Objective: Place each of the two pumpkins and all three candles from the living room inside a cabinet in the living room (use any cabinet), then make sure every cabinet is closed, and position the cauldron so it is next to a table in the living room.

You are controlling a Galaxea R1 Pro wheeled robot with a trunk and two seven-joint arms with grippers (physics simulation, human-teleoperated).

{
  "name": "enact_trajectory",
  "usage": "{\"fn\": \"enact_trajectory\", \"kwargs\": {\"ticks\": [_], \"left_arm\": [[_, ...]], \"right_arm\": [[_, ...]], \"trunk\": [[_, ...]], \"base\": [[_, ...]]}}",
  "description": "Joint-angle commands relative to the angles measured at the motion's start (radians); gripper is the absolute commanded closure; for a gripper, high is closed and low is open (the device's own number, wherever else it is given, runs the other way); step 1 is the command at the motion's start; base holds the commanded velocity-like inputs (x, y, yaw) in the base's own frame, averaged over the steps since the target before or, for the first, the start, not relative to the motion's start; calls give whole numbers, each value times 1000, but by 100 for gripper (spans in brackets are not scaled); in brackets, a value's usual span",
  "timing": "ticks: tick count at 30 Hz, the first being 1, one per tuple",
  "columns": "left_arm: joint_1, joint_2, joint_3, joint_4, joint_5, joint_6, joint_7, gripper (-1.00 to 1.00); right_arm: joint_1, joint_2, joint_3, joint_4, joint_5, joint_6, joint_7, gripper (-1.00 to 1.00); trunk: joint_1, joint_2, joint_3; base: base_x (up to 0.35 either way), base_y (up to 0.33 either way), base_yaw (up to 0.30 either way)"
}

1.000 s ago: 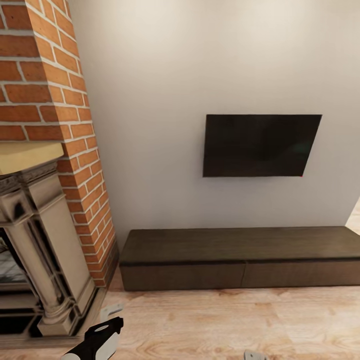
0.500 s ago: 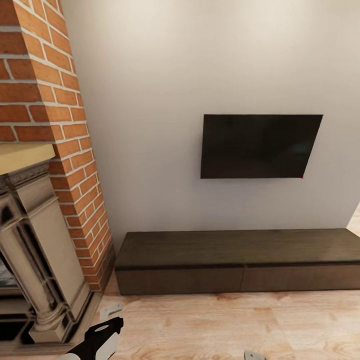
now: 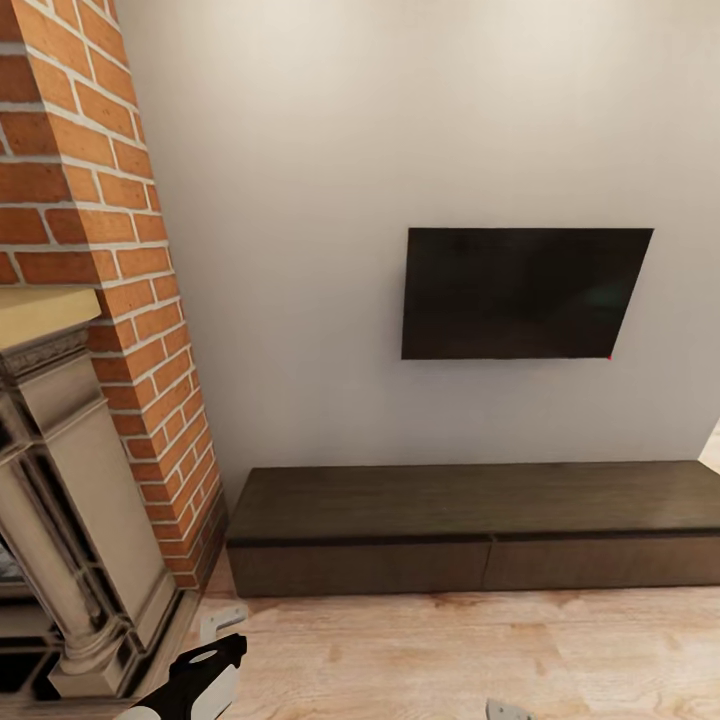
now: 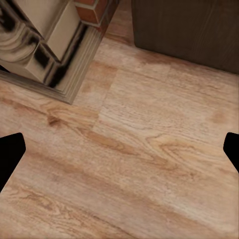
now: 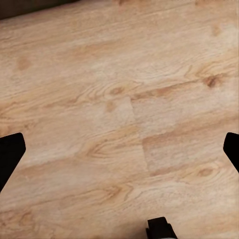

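Cabinet (image 3: 480, 535) is seen across the lower middle of the head view: long, low, dark brown, set flush against the pale wall, directly beneath a black wall-mounted screen (image 3: 525, 293). Two drawer fronts are seen side by side, both shut, with a seam a little right of centre. Its flat top is bare. Brick chimney (image 3: 110, 250) and a carved cream fireplace surround (image 3: 70, 500) fill the left edge of the frame, just beside the cabinet's left end.

Left arm (image 3: 195, 685) is noted at the bottom left of the head view, tucked low, presumably for travel. In the left wrist view the left gripper (image 4: 119, 149) is spread wide, with dark fingertips (image 4: 10, 152) at the two side edges and nothing held between them; plank floor (image 4: 139, 149) lies below, the base of the surround at upper left and a corner of the cabinet at upper right. In the right wrist view the right gripper (image 5: 119, 149) is likewise fully parted and empty, over bare wood planks.

Pumpkins, candles, cauldron and coffee table cannot be located from these views. Judgement: the robot is facing the storage unit with nothing carried, so either a drawer is to be pulled out first, or the items remain to be fetched. Both wide-spread claws suit a reach for a drawer edge.
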Motion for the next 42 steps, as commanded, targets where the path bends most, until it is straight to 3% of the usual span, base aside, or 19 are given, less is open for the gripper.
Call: {"fn": "enact_trajectory", "kwargs": {"ticks": [1, 12, 17, 18, 21, 23, 24, 26, 27, 28, 30, 32, 33, 34, 35, 37, 40, 42], "left_arm": [[-1, 1, -8, -2, 11, -2, 5, -100], [-1, 0, -8, -3, 11, -2, 4, -100], [-1, 7, -11, -14, 13, 28, -14, -100], [-2, 9, -10, -17, 12, 65, -30, -100], [-5, 42, -7, -97, 12, 333, -99, -100], [-5, 82, 0, -218, 20, 503, -141, -100], [-4, 116, 4, -330, 24, 629, -169, -100], [-3, 159, 8, -475, 32, 786, -201, -100], [-2, 174, 14, -542, 46, 857, -214, -100], [-2, 190, 31, -632, 85, 936, -225, -100], [-2, 210, 61, -723, 168, 992, -232, -100], [-2, 236, 74, -749, 215, 1008, -238, -100], [-2, 248, 78, -760, 237, 1012, -239, -100], [-2, 259, 82, -767, 260, 1015, -240, -100], [-2, 275, 86, -773, 298, 1017, -241, -100], [-2, 306, 89, -778, 375, 1019, -242, -100], [-2, 337, 91, -780, 452, 1019, -242, -100], [-2, 346, 91, -781, 476, 1020, -242, -100]], "right_arm": [[-2, 1, 7, 4, -5, -5, -1, -100], [-2, 4, 7, 2, -4, -4, 0, -100], [-2, -1, 9, 2, 2, -4, 1, -100], [-2, -2, 9, 2, 1, -4, 1, -100], [-2, -4, 9, 3, -1, -3, 1, -100], [-2, -3, 9, 2, -1, -2, 1, -100], [-2, 0, 9, 2, 0, -2, 1, -100], [-2, 3, 8, 1, -3, -4, 2, -100], [-2, 5, 7, 1, -4, -4, 1, -100], [-2, 3, 5, 0, -6, -4, 3, -100], [-2, -1, 1, -2, -17, -4, 45, -100], [-2, -4, -11, -2, -71, 1, 133, -100], [-2, -5, -28, -3, -119, 4, 196, -100], [-2, -8, -49, -3, -177, 6, 271, -100], [-2, -22, -78, -3, -270, 8, 390, -100], [-2, -53, -101, -3, -418, 9, 554, -100], [-2, -66, -111, -11, -539, 9, 632, -100], [-2, -68, -112, -52, -598, 9, 643, -100]], "trunk": [[0, -1, -2], [0, -1, -2], [0, -1, -2], [0, -1, -2], [0, -1, -2], [0, -1, -2], [0, -1, -2], [0, -1, -2], [0, -1, -2], [0, -1, -2], [0, -1, -2], [0, -1, -2], [0, -1, -2], [0, -1, -2], [0, -1, -2], [0, -1, -2], [4, -8, -5], [12, -22, -11]], "base": [[19, 0, 0], [113, -10, 0], [5, -1, 0], [1, 0, 0], [0, 0, 0], [0, 0, 0], [0, 0, 0], [0, 0, 0], [0, 0, 0], [0, 0, 0], [0, 0, 0], [0, 0, 0], [0, 0, 0], [0, 0, 0], [0, 0, 0], [0, 0, 0], [0, 0, 0], [0, 0, 0]]}}
